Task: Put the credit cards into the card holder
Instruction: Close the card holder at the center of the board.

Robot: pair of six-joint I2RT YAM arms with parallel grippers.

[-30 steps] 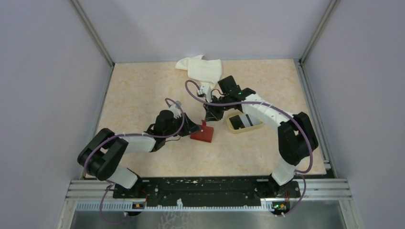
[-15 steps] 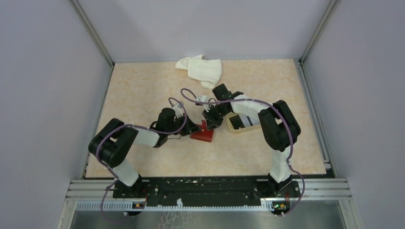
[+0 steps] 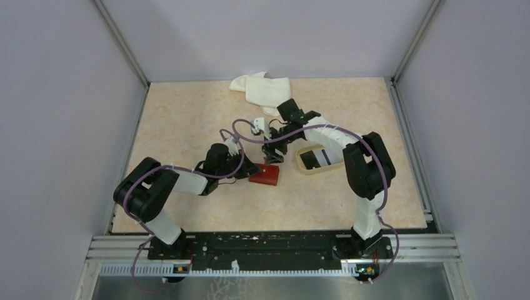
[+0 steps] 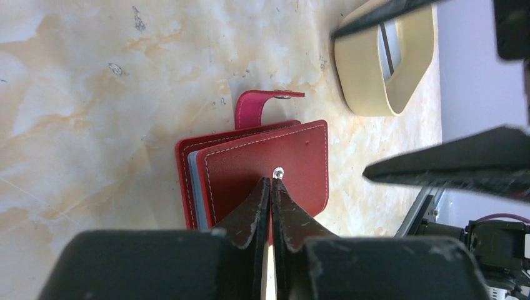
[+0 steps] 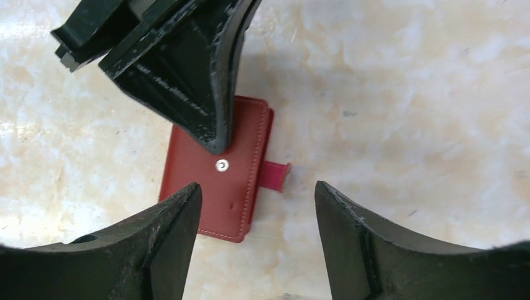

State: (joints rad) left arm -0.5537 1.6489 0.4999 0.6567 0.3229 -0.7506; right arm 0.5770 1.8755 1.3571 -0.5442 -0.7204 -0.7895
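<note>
**A:** Which step is in hand?

**B:** Getting the holder open, I judge. On the marbled surface (image 3: 187, 119) the white cloth (image 3: 265, 90) lies crumpled at the far edge, well apart from the work; nearer the middle sits the beige tray (image 4: 369, 87) with the credit cards (image 3: 319, 157) lying flat inside it; near the tray's left side lies the dark red card holder (image 4: 287, 156), covers folded flat, its snap tab (image 4: 250, 106) undone and sticking out past one edge.

**A:** And the fingers?

**B:** The left fingers (image 4: 253, 209) are pressed together, tips down on the top cover right beside the metal stud (image 5: 221, 165); whether they nip anything or only press I cannot tell; the right fingers (image 5: 169, 237) stand wide apart above the holder with nothing between them.

**A:** Has any card gone in?

**B:** I cannot say. Pale blue edges (image 4: 192, 181) show between the covers, sleeves or a card, too thin to tell; the cards in the tray look unhandled, so I judge the task barely begun.

**A:** What does the next move call for?

**B:** The top cover has to be lifted and kept up so a pocket shows; the left side looks placed to pin the holder, so the right would have to catch the free edge of the cover or go to the tray. A card lying flat offers little to grip and may need tipping against the rim; the holder seems light and could slide if pushed sideways.
</note>
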